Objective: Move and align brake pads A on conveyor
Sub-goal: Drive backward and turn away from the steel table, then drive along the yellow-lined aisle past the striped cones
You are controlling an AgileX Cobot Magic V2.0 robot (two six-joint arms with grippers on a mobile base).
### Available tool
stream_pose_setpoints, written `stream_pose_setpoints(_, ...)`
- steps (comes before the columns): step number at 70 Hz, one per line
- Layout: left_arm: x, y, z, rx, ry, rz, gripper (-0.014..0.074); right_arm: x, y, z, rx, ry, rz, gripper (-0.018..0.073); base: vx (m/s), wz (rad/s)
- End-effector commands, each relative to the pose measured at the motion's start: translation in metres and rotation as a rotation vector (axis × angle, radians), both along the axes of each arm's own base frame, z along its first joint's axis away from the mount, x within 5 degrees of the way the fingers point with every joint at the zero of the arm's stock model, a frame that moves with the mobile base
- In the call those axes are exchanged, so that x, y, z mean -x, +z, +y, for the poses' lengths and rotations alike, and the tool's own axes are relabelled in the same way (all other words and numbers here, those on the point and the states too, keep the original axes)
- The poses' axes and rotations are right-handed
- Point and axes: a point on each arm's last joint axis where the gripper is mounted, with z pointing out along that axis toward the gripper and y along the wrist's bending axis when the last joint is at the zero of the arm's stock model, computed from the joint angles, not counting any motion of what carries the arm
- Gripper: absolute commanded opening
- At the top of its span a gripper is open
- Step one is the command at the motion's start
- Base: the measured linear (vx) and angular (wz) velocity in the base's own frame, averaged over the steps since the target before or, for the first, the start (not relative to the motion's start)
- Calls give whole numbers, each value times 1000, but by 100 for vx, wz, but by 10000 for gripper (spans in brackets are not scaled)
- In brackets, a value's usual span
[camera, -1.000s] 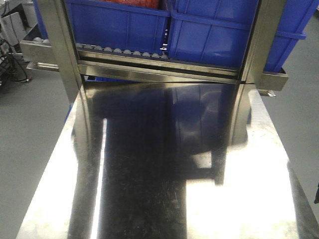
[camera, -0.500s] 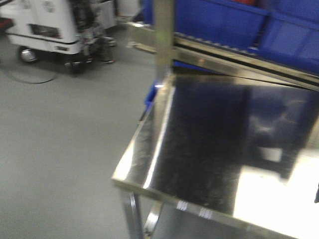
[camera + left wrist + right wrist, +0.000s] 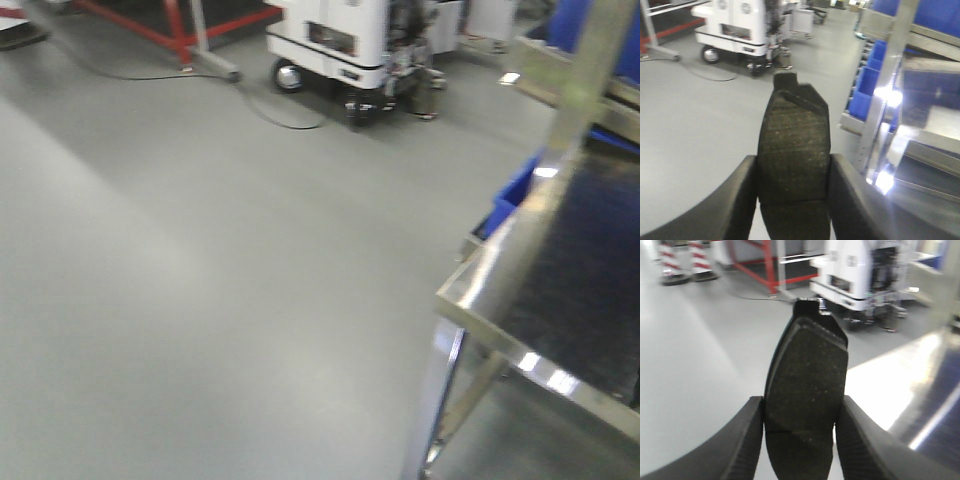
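In the left wrist view a dark grey brake pad (image 3: 794, 150) with a groove across its middle stands lengthwise between the fingers of my left gripper (image 3: 794, 187), which is shut on it. The right wrist view shows a second brake pad (image 3: 807, 385), its end tab pointing away, with my right gripper (image 3: 802, 432) shut on its sides. Both pads hang in the air above the grey floor. The conveyor is partly in view. Neither gripper shows in the front view.
The shiny stainless steel table (image 3: 520, 290) fills the right of the front view, blue bins (image 3: 867, 90) beside and behind it. A white wheeled machine (image 3: 340, 45) stands on the floor (image 3: 200, 260) ahead, with a red frame (image 3: 180, 25) and a cable at far left.
The front view has swung left: the steel table slid from the middle to the right edge, and the open floor, white machine and red frame came into sight.
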Motion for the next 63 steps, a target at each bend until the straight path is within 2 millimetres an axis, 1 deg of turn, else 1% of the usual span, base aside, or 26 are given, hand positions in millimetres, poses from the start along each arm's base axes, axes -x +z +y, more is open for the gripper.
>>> stream_pose_setpoints(1, -1, 17, -2, 41, -17, -106, -6, -1, 18, -1, -17, -18, -122, -2, -21, 77)
stream_pose_setpoints(31, -1, 17, -2, 41, -17, -106, -6, -1, 18, -1, -16, -18, -118, -2, -17, 80)
stream_pose_setpoints(63, -1, 17, -2, 41, -17, -106, -6, -1, 18, -1, -16, -18, -118, -2, -9, 80)
